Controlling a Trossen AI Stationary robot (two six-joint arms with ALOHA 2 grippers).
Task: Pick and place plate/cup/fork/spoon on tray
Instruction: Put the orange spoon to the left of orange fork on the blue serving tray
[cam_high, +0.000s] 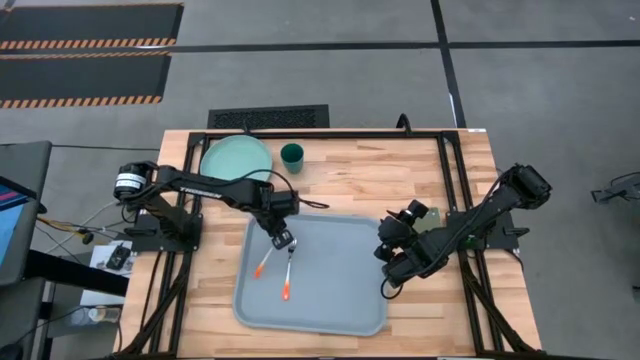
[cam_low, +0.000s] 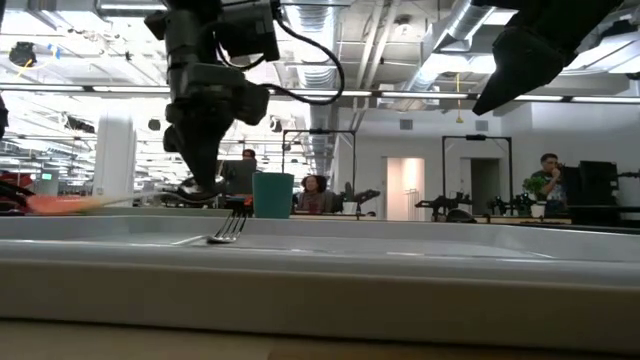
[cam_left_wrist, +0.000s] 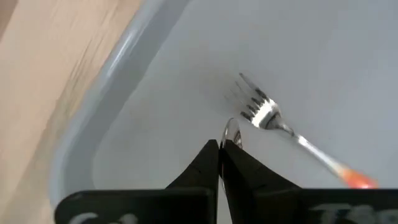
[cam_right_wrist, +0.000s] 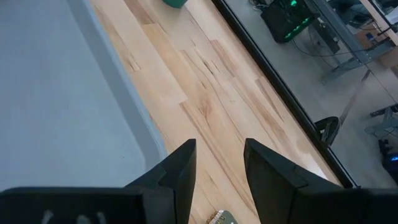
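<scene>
The pale blue-grey tray (cam_high: 340, 300) lies at the table's middle. The fork (cam_high: 288, 275) lies flat on the tray, tines (cam_left_wrist: 255, 102) toward the far edge. My left gripper (cam_high: 283, 240) stands over the tray's far left part, shut on the spoon, whose orange handle (cam_high: 262, 267) runs out toward the near left. The mint-green plate (cam_high: 237, 158) and the dark teal cup (cam_high: 292, 154) stand on the wood beyond the tray. My right gripper (cam_high: 385, 270) hovers open and empty at the tray's right rim. My left gripper pinches the rim of the spoon's silver bowl (cam_left_wrist: 231, 129) between its two shut fingers, only a sliver of the bowl showing past the tips. The fingers come from above, pointing down. The handle (cam_low: 60, 204) stretches out about level; whether it rests on the tray I cannot tell.
The tray's raised rim (cam_left_wrist: 112, 68) runs close by my left gripper. A small grey-green pad (cam_high: 428, 212) lies on the wood right of the tray, by my right arm. Bare wood (cam_right_wrist: 205, 81) lies between the tray and the table's right frame.
</scene>
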